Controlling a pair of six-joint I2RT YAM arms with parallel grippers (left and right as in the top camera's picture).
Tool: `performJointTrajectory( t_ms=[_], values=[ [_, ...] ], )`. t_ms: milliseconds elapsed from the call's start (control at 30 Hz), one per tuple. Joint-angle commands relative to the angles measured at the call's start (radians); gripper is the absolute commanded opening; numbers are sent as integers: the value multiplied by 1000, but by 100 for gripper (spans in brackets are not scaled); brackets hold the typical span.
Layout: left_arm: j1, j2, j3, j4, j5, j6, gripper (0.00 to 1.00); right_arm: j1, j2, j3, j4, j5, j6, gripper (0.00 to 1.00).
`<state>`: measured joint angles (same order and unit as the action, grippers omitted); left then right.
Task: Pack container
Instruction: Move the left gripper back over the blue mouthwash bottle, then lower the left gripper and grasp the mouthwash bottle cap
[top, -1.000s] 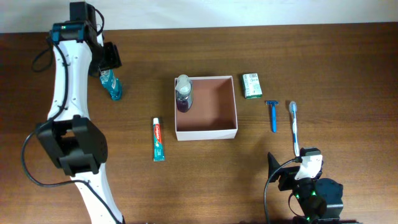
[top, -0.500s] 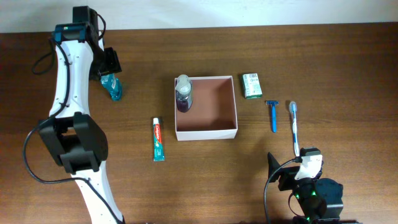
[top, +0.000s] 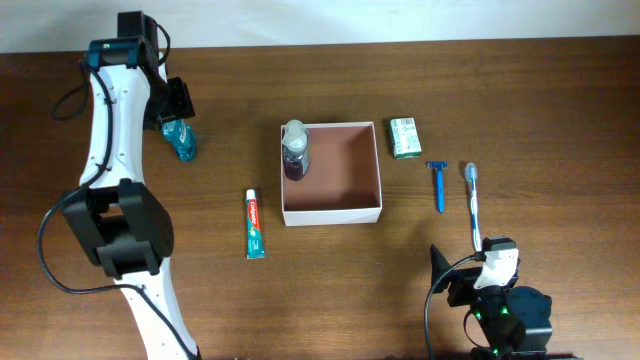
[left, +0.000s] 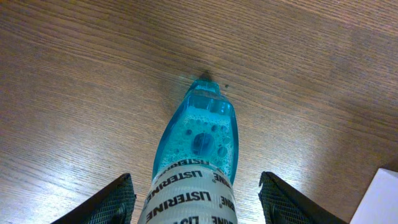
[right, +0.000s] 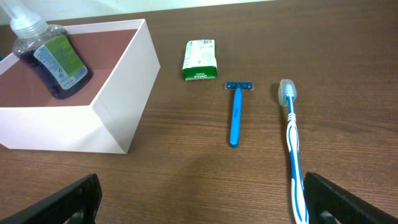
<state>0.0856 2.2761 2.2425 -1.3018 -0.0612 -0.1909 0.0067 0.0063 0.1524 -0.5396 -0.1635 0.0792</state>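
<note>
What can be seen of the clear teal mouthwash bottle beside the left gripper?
The clear teal plastic mouthwash bottle appears to stand upright on the brown wooden table, well left of the white-walled container. It holds bubbly blue liquid; its white label band reads LISTERINE. The left gripper's open black fingers flank it with gaps showing either side.

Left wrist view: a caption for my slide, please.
Open left gripper around a blue Listerine bottle on the wooden table.

Bright, even light; soft shadow inside the container (top: 331, 214); wrist-view edges seem slightly soft.
</note>
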Motion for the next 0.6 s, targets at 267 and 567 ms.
performJointTrajectory(
  t_ms=[267, 567],
  values=[
    [7, 29, 15, -1, -14, 13, 66, 5, -3, -5, -4, -9, 7, 99],
    [7, 64, 15, 2, -14, 14, 66, 5, -3, -5, -4, -9, 7, 99]
  ],
)
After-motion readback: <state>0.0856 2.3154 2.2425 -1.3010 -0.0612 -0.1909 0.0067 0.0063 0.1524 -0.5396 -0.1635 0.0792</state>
